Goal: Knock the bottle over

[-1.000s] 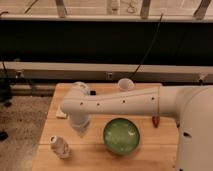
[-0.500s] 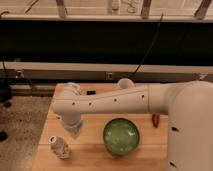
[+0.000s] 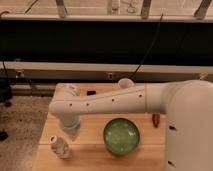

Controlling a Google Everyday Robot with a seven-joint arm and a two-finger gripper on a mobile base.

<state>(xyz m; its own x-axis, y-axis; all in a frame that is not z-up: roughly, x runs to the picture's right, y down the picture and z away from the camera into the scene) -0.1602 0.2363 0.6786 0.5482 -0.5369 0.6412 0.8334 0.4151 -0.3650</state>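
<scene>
The bottle (image 3: 60,147) is small and clear-whitish with a white cap. It stands at the front left of the wooden table (image 3: 90,155), leaning slightly with its cap to the upper left. My white arm reaches across the table from the right. My gripper (image 3: 73,131) hangs below the wrist, just right of and slightly behind the bottle, close to it. I cannot tell whether it touches the bottle.
A green bowl (image 3: 121,136) sits right of the gripper at mid-table. A white cup (image 3: 125,83) stands at the back edge. A small reddish object (image 3: 156,120) lies right of the bowl. A small dark item (image 3: 91,92) lies at the back.
My arm has moved slightly left, bringing the gripper a little nearer to the bottle. The bottle has stayed in place.
</scene>
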